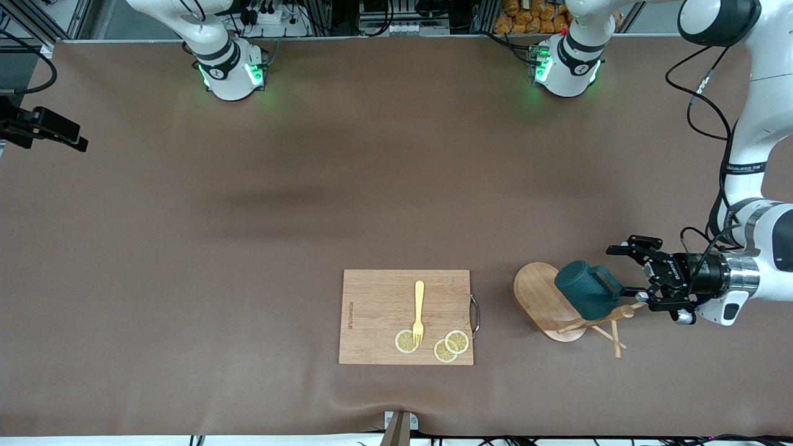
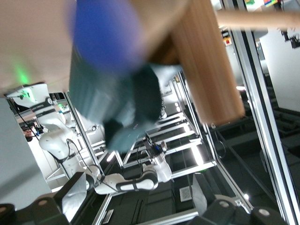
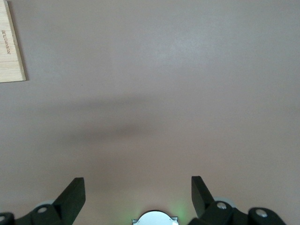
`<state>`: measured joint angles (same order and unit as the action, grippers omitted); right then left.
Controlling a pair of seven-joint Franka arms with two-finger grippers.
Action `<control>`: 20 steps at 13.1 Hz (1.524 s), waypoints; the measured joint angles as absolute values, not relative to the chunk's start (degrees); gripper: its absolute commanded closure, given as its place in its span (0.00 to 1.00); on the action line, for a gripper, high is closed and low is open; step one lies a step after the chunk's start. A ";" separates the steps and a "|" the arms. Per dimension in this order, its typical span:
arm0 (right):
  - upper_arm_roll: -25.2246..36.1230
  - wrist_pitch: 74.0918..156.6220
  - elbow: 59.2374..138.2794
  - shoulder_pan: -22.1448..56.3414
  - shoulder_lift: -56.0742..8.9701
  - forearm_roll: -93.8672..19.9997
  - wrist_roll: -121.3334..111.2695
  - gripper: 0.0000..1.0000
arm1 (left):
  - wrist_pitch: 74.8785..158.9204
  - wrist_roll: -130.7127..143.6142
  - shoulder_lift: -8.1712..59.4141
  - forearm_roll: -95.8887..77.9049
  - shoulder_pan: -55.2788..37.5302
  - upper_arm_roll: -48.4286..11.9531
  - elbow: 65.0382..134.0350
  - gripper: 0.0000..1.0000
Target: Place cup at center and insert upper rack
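Observation:
The cup [image 1: 585, 290], dark teal and ribbed, hangs on the upper rack [image 1: 538, 291], a light wooden mug tree with an oval base and thin crossing pegs [image 1: 610, 325], near the left arm's end of the table. My left gripper [image 1: 633, 274] is open right beside the cup's handle, with nothing between its fingers. The left wrist view shows the cup [image 2: 103, 89] and the rack's pole [image 2: 206, 65] close up, ahead of the gripper [image 2: 140, 201]. My right gripper [image 3: 138, 192] waits open above bare table and shows at the edge of the front view.
A rectangular wooden cutting board [image 1: 372, 297] lies toward the front edge, between the rack and the table's middle. It carries a yellow fork [image 1: 419, 313] and lemon slices [image 1: 451, 345]. Its corner [image 3: 9, 47] shows in the right wrist view. My black right gripper juts in at the right arm's end.

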<state>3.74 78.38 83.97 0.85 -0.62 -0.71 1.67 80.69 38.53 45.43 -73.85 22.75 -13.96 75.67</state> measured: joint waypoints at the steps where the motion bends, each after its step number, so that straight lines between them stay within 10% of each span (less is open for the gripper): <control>1: 3.73 78.40 83.97 0.85 -0.62 -0.71 1.67 0.00 | 80.24 39.66 45.23 -74.16 22.77 -14.02 74.91 0.00; 20: 3.49 78.56 82.41 1.56 -0.60 -0.72 1.60 0.00 | 74.33 43.58 18.57 -56.61 26.34 -14.67 72.20 0.00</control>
<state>3.49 78.56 82.41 1.56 -0.60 -0.72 1.60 74.33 43.58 18.57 -56.61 26.34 -14.67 72.20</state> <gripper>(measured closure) 0.000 0.000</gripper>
